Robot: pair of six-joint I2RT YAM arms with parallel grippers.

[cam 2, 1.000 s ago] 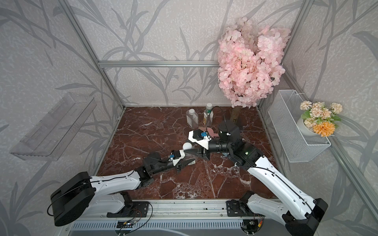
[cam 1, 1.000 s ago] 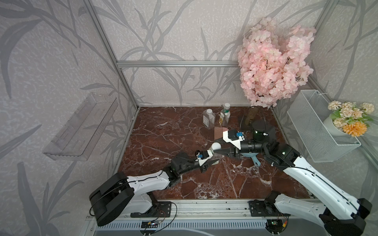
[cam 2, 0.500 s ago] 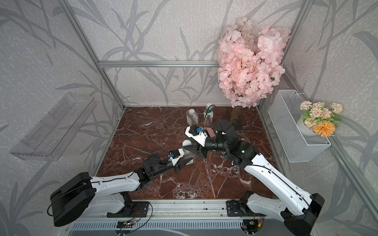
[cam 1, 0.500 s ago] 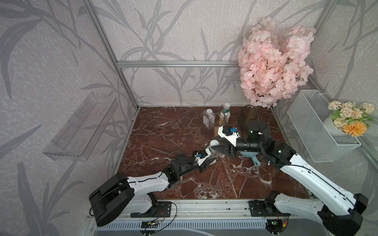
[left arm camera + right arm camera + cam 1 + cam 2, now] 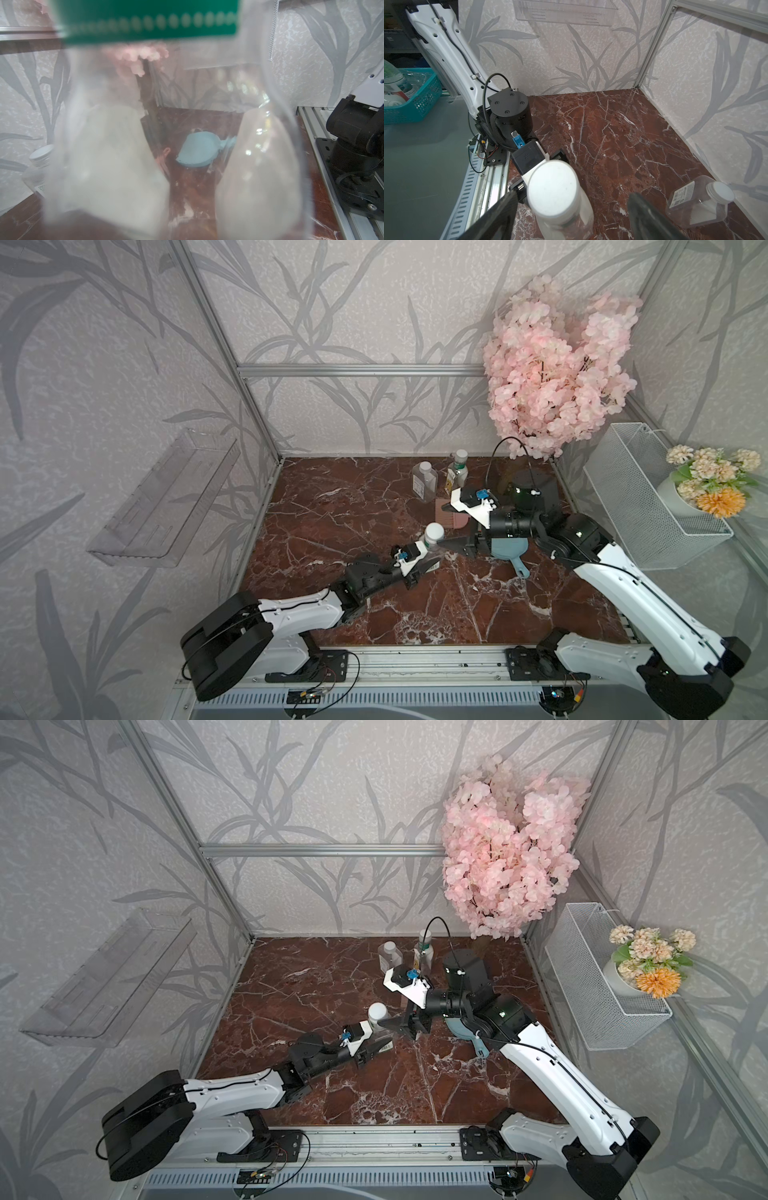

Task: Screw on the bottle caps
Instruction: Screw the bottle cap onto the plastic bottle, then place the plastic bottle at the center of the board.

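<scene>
Marble tabletop [image 5: 332, 497]: left jaws clamped on round bottle [image 5: 583, 218]; right jaws wide apart, flanking its white cap [image 5: 553, 189].

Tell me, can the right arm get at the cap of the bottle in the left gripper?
Probably yes: the right gripper is open, the white cap sits between its jaws, and nothing blocks the way.

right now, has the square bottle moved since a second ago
No. The square bottle still stands beside the green-label bottle, just as near the back wall.
</scene>
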